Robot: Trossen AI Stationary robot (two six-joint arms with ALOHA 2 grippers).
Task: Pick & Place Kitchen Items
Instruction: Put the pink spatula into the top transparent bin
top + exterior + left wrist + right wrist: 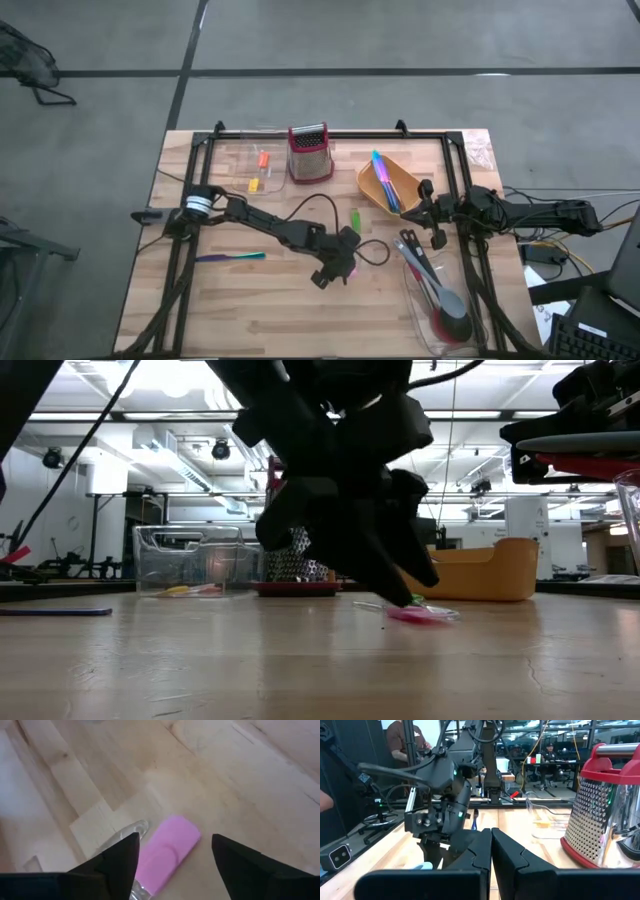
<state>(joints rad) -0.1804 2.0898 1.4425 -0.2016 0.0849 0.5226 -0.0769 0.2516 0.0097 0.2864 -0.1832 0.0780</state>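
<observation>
The wooden table (300,320) takes up the lower middle of the high view, with both dark arms reaching in from its sides. Only this view shows the whole layout: the box grater (309,153) at the far edge, a clear bin (250,168) beside it holding small orange and yellow pieces (259,168), and the orange tray (376,190) with blue and purple utensils (385,180) lying in it. A second clear bin (425,318) near the right front holds the long black and grey spoons (437,290). A slim blue and purple utensil (230,257) lies alone on the left of the table, and a small green piece (355,219) lies near the middle.

The left gripper (335,268) is low over the middle of the table. The low view shows it as a big dark mass just above the boards, with a pink piece (415,615) lying flat on the wood under it. Only the left wrist view shows the detail: the pink piece (167,851) sits between the two spread fingers (120,862), which stand wide apart and do not touch it, and a clear plastic tip pokes out beside it.

The right gripper (491,851) waits by the orange tray, its fingers pressed together and empty. Its wrist view alone shows people in the room beyond the table.

No writing or labels can be read in any view.
</observation>
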